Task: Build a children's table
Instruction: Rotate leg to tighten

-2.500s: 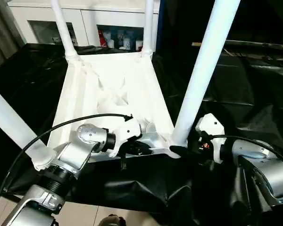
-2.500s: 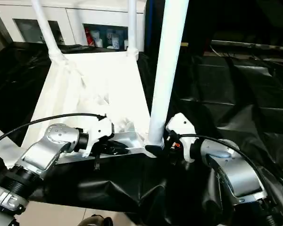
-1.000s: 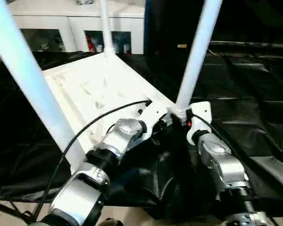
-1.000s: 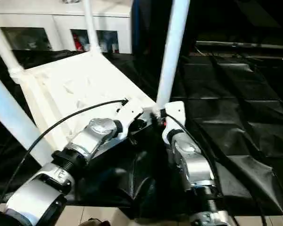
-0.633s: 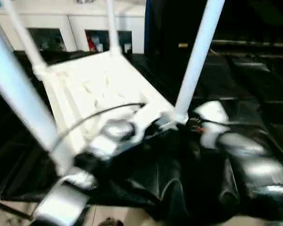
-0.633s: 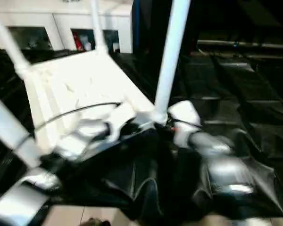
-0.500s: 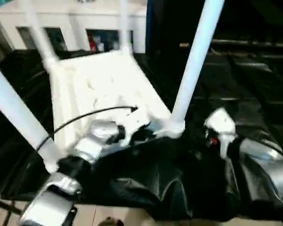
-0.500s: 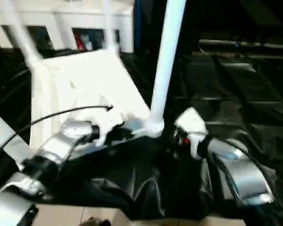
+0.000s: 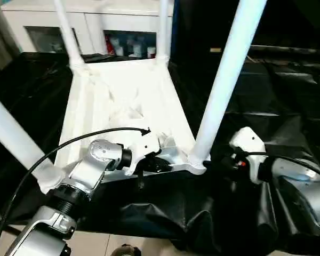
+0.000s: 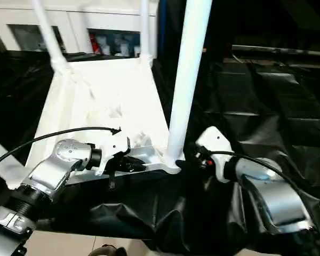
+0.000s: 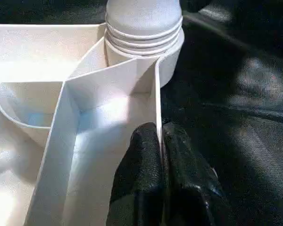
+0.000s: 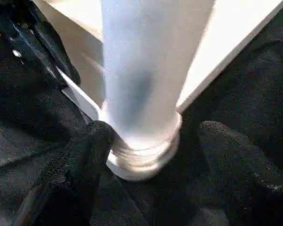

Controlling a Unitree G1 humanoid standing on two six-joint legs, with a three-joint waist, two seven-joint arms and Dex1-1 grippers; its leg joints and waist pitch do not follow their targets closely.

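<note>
Children's table (image 9: 125,101) lies inverted on black sheeting (image 9: 288,96), legs up. Left gripper (image 11: 160,141) pinches its rim wall, steadying it; right gripper (image 12: 151,141), fingers spread, straddles the near leg (image 9: 224,80) base for turning.

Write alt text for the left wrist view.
The left gripper is pinched shut on the thin rim wall of the upturned white table top. Just beyond it, a threaded table leg sits in the corner socket, above black sheeting.

Smooth, glossy white plastic children's table (image 9: 125,101) on a wrinkled, shiny black sheet (image 9: 277,96); forearms (image 9: 77,184) brushed silver metal.
</note>
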